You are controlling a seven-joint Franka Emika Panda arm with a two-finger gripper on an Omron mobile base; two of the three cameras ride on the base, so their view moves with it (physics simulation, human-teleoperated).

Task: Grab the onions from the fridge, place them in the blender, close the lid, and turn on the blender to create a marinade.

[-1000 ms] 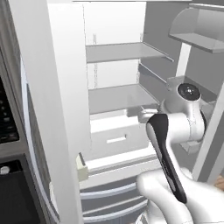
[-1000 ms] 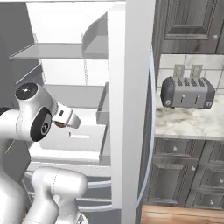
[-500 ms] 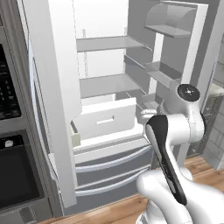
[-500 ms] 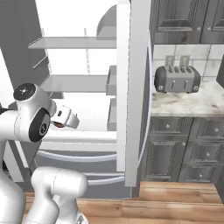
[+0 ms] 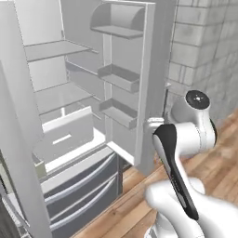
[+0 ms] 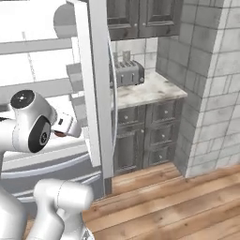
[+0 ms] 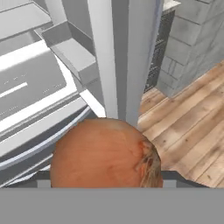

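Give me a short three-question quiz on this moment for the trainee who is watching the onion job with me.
1. True or false: the gripper is holding an onion.
2. Multiple choice: what stands on the counter to the right of the fridge? A) a kettle B) a toaster C) a blender
3. Fill in the missing word: the right-hand fridge door stands ____.

Key
1. True: in the hand view the brown onion sits right at the gripper.
2. B: a grey toaster stands against the wall in the right base view.
3. Open: its inner bins face the room in the left base view.
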